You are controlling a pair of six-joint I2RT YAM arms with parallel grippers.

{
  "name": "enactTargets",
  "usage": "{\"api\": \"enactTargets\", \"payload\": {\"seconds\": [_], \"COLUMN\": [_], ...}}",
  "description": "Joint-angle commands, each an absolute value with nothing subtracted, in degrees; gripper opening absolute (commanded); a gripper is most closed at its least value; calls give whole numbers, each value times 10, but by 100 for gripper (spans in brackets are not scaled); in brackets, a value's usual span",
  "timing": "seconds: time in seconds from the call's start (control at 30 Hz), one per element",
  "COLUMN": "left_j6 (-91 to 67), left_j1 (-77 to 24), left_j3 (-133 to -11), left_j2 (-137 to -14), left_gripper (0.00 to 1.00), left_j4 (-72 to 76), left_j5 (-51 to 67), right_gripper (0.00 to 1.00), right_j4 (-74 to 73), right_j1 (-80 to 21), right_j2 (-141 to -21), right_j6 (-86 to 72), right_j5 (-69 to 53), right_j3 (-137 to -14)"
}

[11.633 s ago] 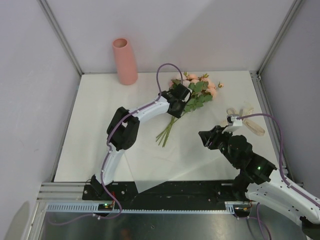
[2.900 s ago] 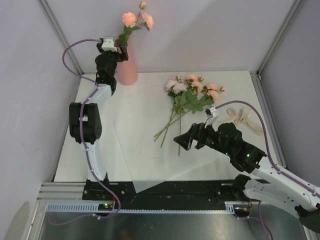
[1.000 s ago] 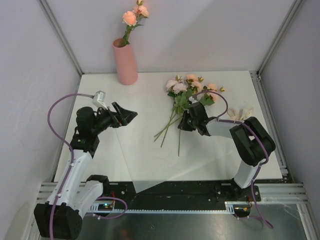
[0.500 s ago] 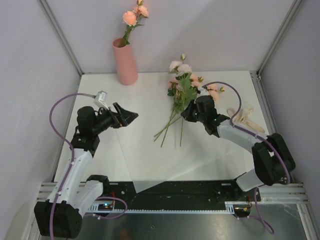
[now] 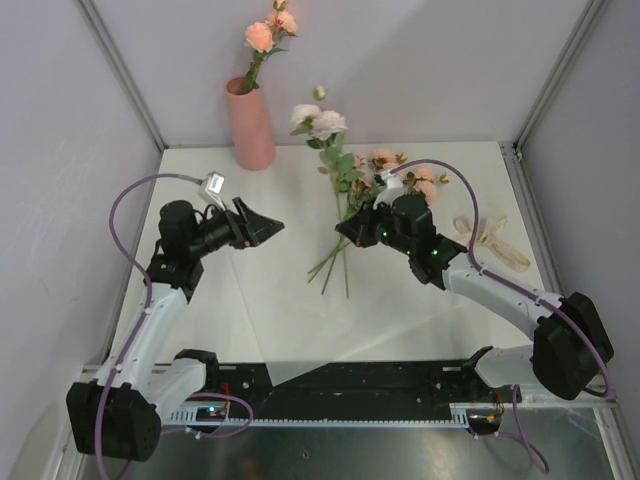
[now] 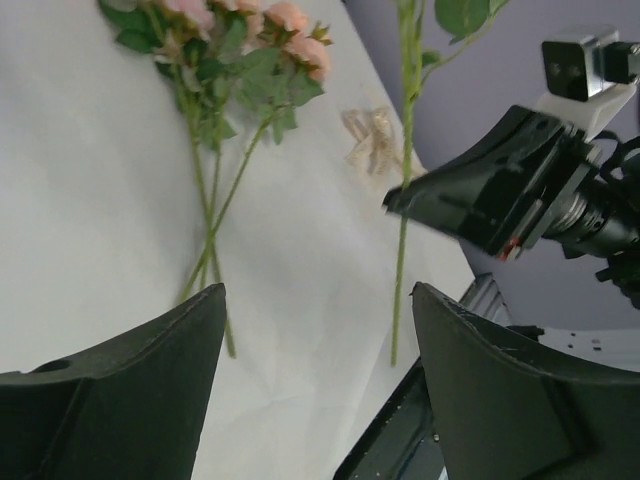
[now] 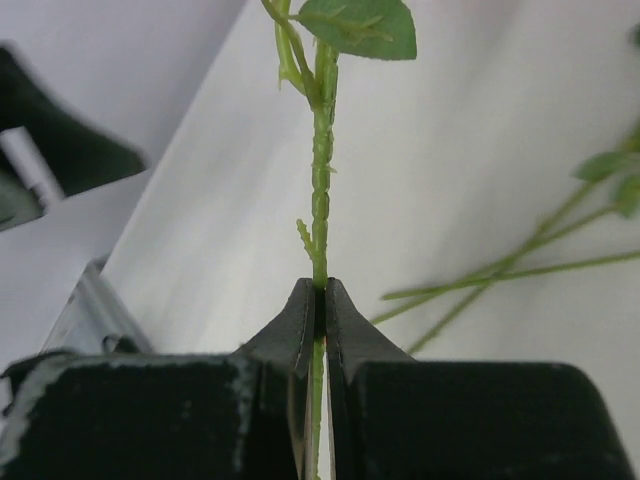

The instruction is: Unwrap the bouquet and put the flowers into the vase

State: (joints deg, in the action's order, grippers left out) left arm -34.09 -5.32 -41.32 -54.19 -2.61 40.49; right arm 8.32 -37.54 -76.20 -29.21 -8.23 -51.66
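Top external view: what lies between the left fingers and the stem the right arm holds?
Nothing: only bare white table between left fingers and held stem. The left wrist view agrees.

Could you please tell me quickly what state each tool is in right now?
Left tool: open, holding nothing.
Right tool: shut on one flower, at its stem.

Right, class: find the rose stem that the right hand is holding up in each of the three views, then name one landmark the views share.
Top external: the held rose stem is just right of centre, with its blooms towards the back wall.
Left wrist: it stands upright, right of centre.
Right wrist: it runs vertically down the middle.
Shared landmark: the right hand, shut on the stem in all three.
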Motion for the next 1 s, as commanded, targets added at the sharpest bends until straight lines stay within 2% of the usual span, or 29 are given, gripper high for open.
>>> {"api": "enactTargets", "payload": {"seconds": [0.0,0.23,0.3,0.43,0.6,0.73,0.8,0.87,0.9,0.97], "left_j6": [-359,-362,-369,-383,-392,-393,-390,-381,-373,-350], "left_j1": [-96,-177,-187,-193,-197,-201,-201,-201,-201,-197], "left_j3": [-460,-477,-470,-456,-460,-472,-479,-485,-489,-501], "left_j2": [-555,-558,-553,-545,-555,-570,-575,-578,-580,-580], "left_gripper": [78,73,69,43,31,7,2,0,0,0], "left_j4": [35,77,93,124,133,138,139,139,139,136], "left_j5": [428,376,359,346,353,372,372,351,334,295], "right_gripper": [0,0,0,0,0,2,11,30,45,67], "right_j4": [177,229,225,208,203,202,198,191,188,176], "right_j1": [-421,-471,-479,-487,-490,-491,-491,-491,-491,-491], "right_j2": [-737,-743,-742,-739,-738,-739,-737,-730,-726,-711], "right_j6": [-277,-287,-282,-274,-270,-270,-270,-270,-268,-263], "right_j5": [-172,-228,-237,-243,-249,-249,-245,-239,-231,-214], "right_j3": [-525,-525,-525,-524,-523,-521,-520,-519,-516,-511]}}
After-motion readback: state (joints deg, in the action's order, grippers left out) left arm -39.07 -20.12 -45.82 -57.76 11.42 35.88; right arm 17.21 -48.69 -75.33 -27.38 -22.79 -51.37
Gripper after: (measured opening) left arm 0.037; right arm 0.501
